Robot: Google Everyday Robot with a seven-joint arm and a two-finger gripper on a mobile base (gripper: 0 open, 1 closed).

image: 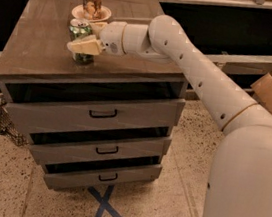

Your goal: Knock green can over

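Seemingly touching: cream gripper (84, 46) across the small green metallic drink can (77, 30)
Can upright near the front edge of the grey-brown wooden top (34, 40), gripper reaching in from the right edge; partly open; closing or not, cannot tell

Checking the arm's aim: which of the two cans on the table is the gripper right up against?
The green can, upright on the tabletop; the gripper is at its side. The copper can stands farther back in a bowl.
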